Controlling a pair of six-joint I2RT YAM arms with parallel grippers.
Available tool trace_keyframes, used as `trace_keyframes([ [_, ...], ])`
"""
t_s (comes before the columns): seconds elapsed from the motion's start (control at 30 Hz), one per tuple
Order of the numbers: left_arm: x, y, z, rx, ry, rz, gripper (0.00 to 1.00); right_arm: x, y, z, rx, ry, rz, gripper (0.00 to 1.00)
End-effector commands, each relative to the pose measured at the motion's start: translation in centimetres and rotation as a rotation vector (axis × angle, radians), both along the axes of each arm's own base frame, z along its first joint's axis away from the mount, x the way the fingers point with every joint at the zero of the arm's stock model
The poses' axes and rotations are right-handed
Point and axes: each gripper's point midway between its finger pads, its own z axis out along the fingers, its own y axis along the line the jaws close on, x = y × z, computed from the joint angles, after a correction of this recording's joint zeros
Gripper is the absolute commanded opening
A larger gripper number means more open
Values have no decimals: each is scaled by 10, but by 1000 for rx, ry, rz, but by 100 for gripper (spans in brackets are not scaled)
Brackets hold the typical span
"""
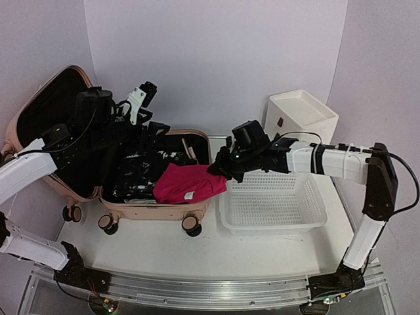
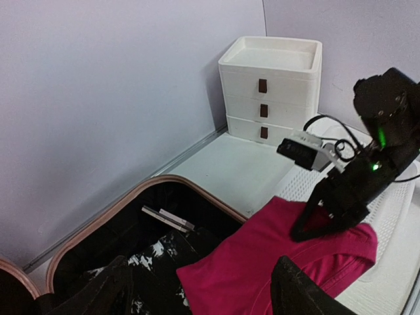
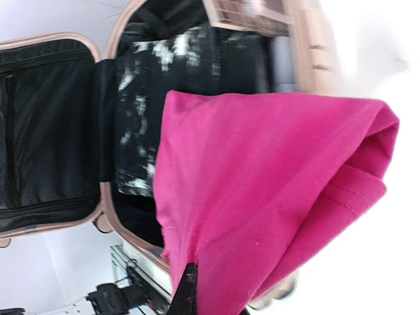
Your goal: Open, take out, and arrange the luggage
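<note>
The pale-pink luggage lies open at the left of the table, its black-lined lid leaning back. A magenta garment drapes over the luggage's right rim. My right gripper is shut on the garment's right edge, and the cloth hangs from it in the right wrist view. My left gripper is open above the luggage's back part, nothing between its fingers. Black-and-white patterned clothing fills the luggage's base.
A white perforated basket stands just right of the luggage, under the right arm. A white drawer unit with brown handles sits at the back right. Two thin sticks lie inside the luggage's far side.
</note>
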Motion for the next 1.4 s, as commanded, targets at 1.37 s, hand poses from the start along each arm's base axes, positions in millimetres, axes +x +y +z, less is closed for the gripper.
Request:
trace_keyframes([
  [1.37,-10,4,4,-40,-22,-25,72,-14,-208,-79,-237,101,177,0],
])
